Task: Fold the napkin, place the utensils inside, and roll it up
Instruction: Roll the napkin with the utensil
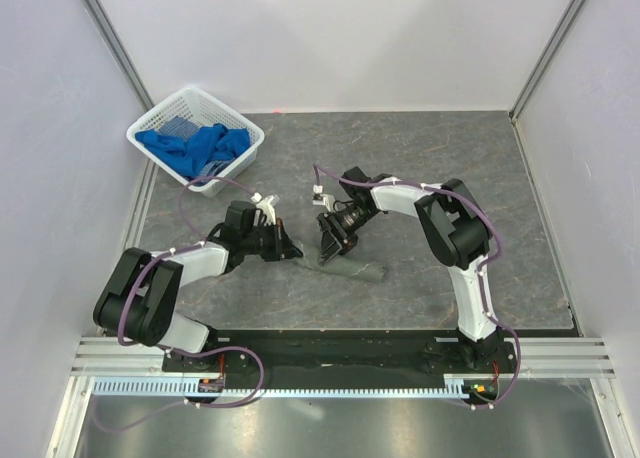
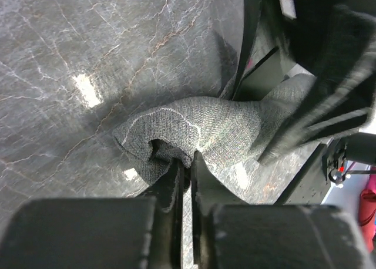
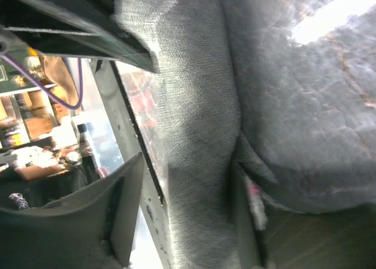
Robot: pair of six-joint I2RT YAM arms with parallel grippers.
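From above, the napkin (image 1: 352, 269) is seen rolled into a short grey bundle, lying on the table (image 1: 450, 178) in its near half, between the two arms. The left gripper (image 1: 292, 249) is set at the roll's left end, and the right gripper (image 1: 330, 250) is pointed down onto the roll just beside it. A white basket (image 1: 228, 113) filled with blue cloths (image 1: 200, 146) is found at the far left corner, well apart from all this.

Over to the left wrist view: the left fingers (image 2: 202, 181) are pressed together, and a fold at the napkin's end is pinched between them. The knit cloth is bunched up just ahead of the tips. The other arm's gripper is glimpsed, blurred, at the right, over the same cloth.

Now the right wrist view: the right fingers (image 3: 120, 210) are spread apart, and the roll is straddled between them. One finger is laid against the side of the cloth; a bright gap is seen between the other finger and the cloth, so nothing is clamped here.
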